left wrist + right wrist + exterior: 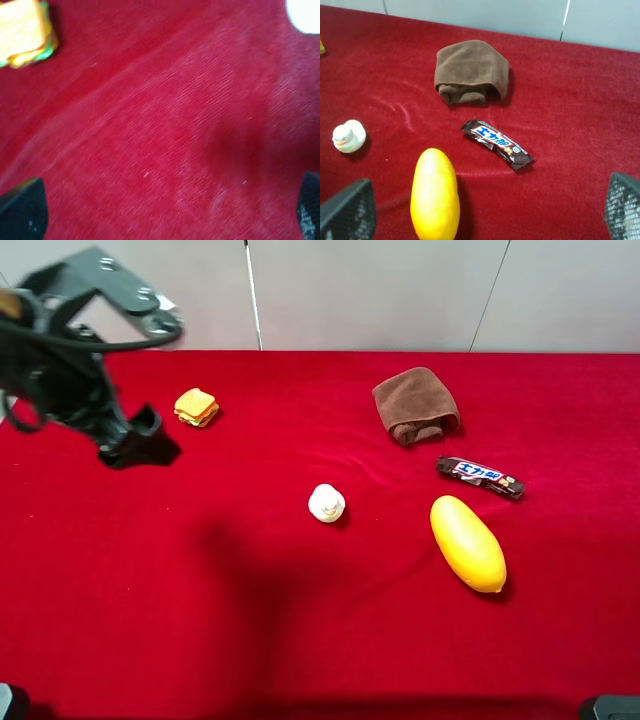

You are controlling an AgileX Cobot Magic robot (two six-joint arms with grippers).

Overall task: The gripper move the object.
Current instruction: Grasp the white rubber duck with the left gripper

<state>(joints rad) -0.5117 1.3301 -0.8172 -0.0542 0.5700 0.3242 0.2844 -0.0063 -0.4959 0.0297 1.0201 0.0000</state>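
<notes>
Left claw (pixel 140 440) spread wide, empty, over the red counter (pixel 300 640).
White object (pixel 326 503) lies well apart from it, untouched; right claw (pixel 485 210) equally wide, holding nothing.

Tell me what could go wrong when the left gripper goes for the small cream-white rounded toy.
The small cream-white rounded toy could roll or slip from the open black left gripper. The orange-yellow toy sandwich lies close beside that gripper and might get knocked. The wrinkled red cloth may bunch under a dragging finger.
</notes>
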